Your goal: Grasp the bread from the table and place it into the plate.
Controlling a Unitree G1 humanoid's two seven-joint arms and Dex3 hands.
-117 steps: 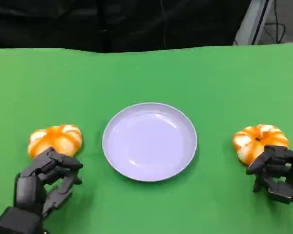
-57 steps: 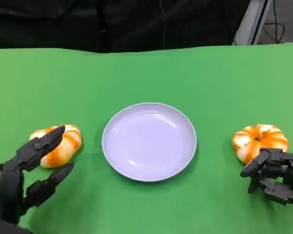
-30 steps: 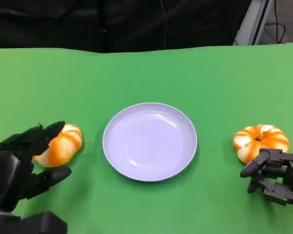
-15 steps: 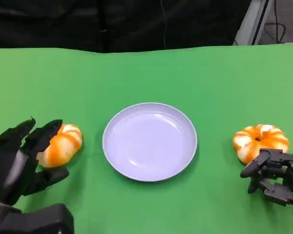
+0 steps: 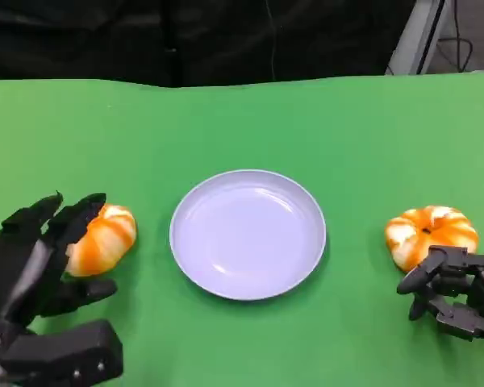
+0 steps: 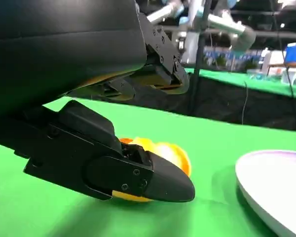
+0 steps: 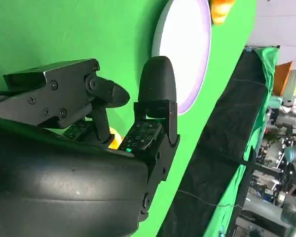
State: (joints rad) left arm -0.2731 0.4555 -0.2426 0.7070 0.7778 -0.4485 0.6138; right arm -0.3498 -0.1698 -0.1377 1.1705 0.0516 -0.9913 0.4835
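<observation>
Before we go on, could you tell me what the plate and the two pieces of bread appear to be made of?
The plate looks like smooth pale lavender plastic or melamine: an even colour with soft glossy highlights. The left bread and the right bread look like moulded plastic or foam replicas, judging by their saturated orange, white stripes and slight sheen; I cannot tell which.

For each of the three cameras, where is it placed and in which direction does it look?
Head view: above, looking down at the green table; both hands, left hand, right hand.
Left wrist view: behind left hand, low, facing left orange-white round bread.
Right wrist view: behind right hand, facing across the table.
All share the round lilac plate.
</observation>
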